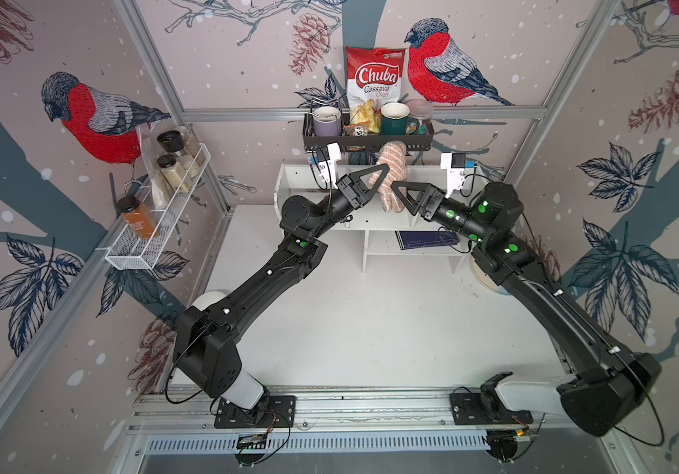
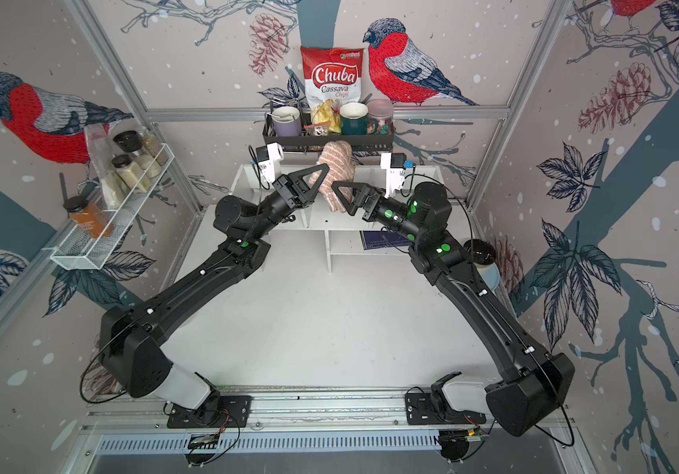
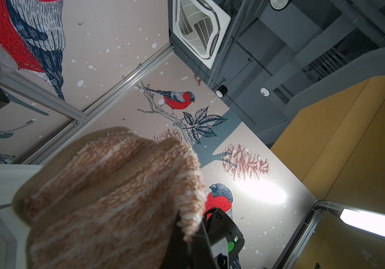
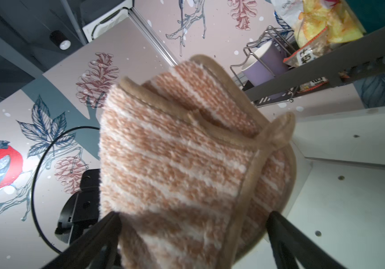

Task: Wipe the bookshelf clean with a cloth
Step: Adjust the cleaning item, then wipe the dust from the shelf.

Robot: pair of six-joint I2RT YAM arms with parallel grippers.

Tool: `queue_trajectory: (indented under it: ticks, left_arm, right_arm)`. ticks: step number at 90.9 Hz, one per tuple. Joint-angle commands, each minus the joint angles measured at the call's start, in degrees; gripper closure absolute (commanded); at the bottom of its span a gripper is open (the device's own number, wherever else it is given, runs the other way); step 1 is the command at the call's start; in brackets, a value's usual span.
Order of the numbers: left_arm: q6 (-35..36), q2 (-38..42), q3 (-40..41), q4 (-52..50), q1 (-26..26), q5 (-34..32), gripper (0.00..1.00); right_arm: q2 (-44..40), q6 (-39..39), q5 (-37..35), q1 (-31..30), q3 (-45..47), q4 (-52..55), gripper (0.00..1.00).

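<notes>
Pinching the cloth point(image 1: 393, 158) in my left gripper point(image 1: 384, 168), fingers clamped tight on it
Right gripper point(image 1: 395, 185) has its fingers point(image 4: 107, 223) spread wide either side of the cloth's lower part, and the cloth's sticking upright above the bookshelf point(image 1: 288, 180) upper compartments, top end up by the black rack point(image 1: 420, 143)

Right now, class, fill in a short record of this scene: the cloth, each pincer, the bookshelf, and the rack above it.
cloth: striped tan, bunched, held up over the middle of the bookshelf
left pincer: shut on the cloth
right pincer: open, one finger on either side of the cloth
bookshelf: white, at the back of the table; dark blue book on its lower shelf
black rack: on the wall above, holding a chips bag, purple mug and green mug
</notes>
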State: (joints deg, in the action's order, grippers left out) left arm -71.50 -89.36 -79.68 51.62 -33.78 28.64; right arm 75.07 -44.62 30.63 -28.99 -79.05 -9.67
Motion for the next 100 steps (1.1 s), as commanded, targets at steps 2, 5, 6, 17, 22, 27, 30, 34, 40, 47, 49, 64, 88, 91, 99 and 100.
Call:
queue_trajectory:
  ticks: [2,5,6,17,22,27,30,34,40,47,49,64,88,91,99,100]
  left_arm:
    - [0.37,-0.28,0.5,3.11,-0.53,0.53,1.0]
    - [0.8,-0.22,0.9,2.71,-0.64,0.47,1.0]
    - [0.91,-0.21,1.0,2.62,-0.7,0.41,1.0]
    - [1.68,0.01,2.84,2.01,-0.85,-0.15,1.0]
    - [3.11,0.44,3.46,0.1,-0.84,-0.41,1.0]
    - [6.32,1.37,3.65,-4.54,-0.77,-1.04,0.99]
    - [9.0,2.36,3.53,-8.52,-0.64,-1.68,0.9]
    - [12.94,3.89,3.33,-14.28,-0.19,-2.91,0.72]
    - [18.91,6.66,3.06,-22.29,1.14,-5.77,0.58]
    - [25.91,10.25,2.07,-32.82,3.88,-9.49,0.48]
    - [28.16,11.44,1.37,-37.25,4.79,-11.44,0.46]
    - [45.09,18.83,-2.33,-63.86,10.2,-37.47,0.26]
    - [49.42,21.49,4.64,-69.64,22.82,-44.99,0.12]
    - [49.47,21.32,5.64,-68.72,23.76,-43.74,0.11]
    - [50.92,20.64,7.84,-65.44,24.54,-41.19,0.08]
    - [51.11,20.5,8.12,-65.03,24.55,-41.07,0.08]
  right_arm:
    - [0.47,-5.04,3.09,0.0,0.21,-8.09,0.1]
    - [0.51,-5.32,2.96,0.05,0.14,-8.38,0.13]
    - [0.47,-5.49,2.95,0.06,0.13,-8.63,0.14]
    - [0.99,-6.84,4.14,0.08,-0.41,-10.13,0.44]
    - [0.75,-6.65,4.12,0.21,-0.53,-9.66,0.64]
    - [0.26,-6.25,3.45,0.68,-0.43,-8.42,0.86]
    - [-0.24,-5.85,2.68,1.16,-0.41,-7.08,0.96]
    - [-1.16,-5.03,1.43,2.06,-0.47,-4.48,1.0]
    - [-2.8,-3.27,-0.68,4.34,-0.58,0.11,1.0]
    - [-6.15,-0.02,-4.67,7.61,-1.12,6.62,1.0]
    - [-6.66,1.21,-6.08,8.51,-1.71,9.37,1.0]
    - [-7.04,11.32,-20.93,13.2,-7.56,30.58,1.0]
    - [2.91,13.2,-30.0,19.14,-7.19,39.45,1.0]
    - [3.93,13.35,-29.9,19.21,-6.96,39.5,1.0]
    - [6.8,14.23,-30.58,18.34,-6.17,39.17,1.0]
    - [7.17,14.35,-30.65,18.13,-6.15,39.23,1.0]
